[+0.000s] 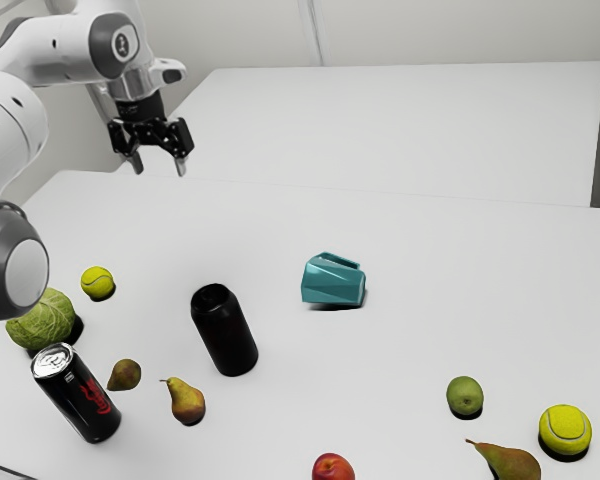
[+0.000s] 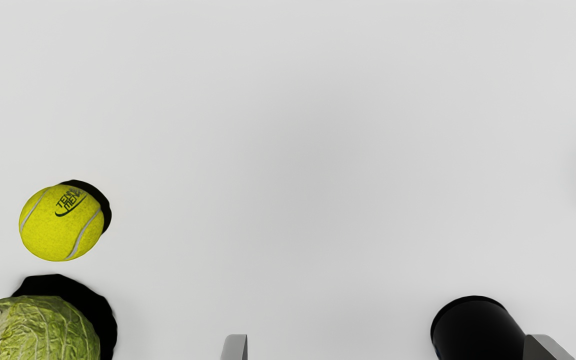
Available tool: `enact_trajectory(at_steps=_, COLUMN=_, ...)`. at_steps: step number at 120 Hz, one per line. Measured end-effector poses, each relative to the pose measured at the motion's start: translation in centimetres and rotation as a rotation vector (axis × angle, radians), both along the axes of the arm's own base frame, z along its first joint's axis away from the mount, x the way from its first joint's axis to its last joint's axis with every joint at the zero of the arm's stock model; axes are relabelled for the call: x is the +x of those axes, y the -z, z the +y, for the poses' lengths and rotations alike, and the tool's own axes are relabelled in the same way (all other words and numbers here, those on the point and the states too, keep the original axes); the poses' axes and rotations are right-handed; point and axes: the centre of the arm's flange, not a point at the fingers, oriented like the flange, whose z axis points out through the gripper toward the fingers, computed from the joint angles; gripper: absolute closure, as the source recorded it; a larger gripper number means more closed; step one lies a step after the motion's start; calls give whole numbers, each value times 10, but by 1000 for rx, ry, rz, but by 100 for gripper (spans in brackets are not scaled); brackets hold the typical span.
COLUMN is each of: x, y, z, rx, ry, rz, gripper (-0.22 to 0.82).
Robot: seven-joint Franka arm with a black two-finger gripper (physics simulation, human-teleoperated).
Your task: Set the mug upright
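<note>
– So, whereabouts for the mug (image 1: pixel 333 281)?

– Out on the open worktop (image 1: pixel 400 340), below the far edge in the exterior view and well apart from it. Lying on its side, not upright, with the handle uppermost. Partly visible in the wrist view too.

– And the gripper (image 1: pixel 159 170)?

– High over the worktop, near the far corner at the exterior view's left. Open, fingers (image 2: pixel 235 348) well apart. Not touching the mug.

– Anything closer to that corner than the mug?

– Yes: a tennis ball (image 1: pixel 97 282), with a cabbage (image 1: pixel 42 322) just beside, farther from the far edge.

– Next?

– A black canister (image 1: pixel 225 335), between cabbage and mug but farther from the far edge than either. Partly behind one fingertip in the wrist view.

– Beyond that, away from the far edge?

– A silver-topped can (image 1: pixel 83 400) with red lettering, then a small brown pear (image 1: pixel 124 375) and a yellowish pear (image 1: pixel 187 401).

– And toward the exterior view's right?

– A red fruit (image 1: pixel 334 467), a green kiwi-like fruit (image 1: pixel 465 396), another pear (image 1: pixel 510 462) and a second tennis ball (image 1: pixel 565 430), near that pear.
</note>
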Motion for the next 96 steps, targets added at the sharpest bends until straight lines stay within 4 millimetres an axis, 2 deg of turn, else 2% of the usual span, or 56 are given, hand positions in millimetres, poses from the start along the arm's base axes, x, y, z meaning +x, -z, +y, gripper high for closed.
enact_trajectory(at_steps=20, x=2, y=5, z=-1, rx=-33, ry=-1, rz=-12, gripper=0)
enact_trajectory(at_steps=29, x=3, y=27, z=-18, rx=-109, ry=7, rz=-11, gripper=0)
enact_trajectory(at_steps=36, x=-5, y=50, z=-33, rx=-165, ry=14, rz=-7, gripper=0)
enact_trajectory(at_steps=53, x=-27, y=103, z=-47, rx=-308, ry=-45, rz=-21, gripper=0)
enact_trajectory(at_steps=77, x=-34, y=148, z=-72, rx=-525, ry=-149, rz=-81, gripper=0)
enact_trajectory(at_steps=96, x=-25, y=185, z=-87, rx=-670, ry=-229, rz=-123, gripper=0)
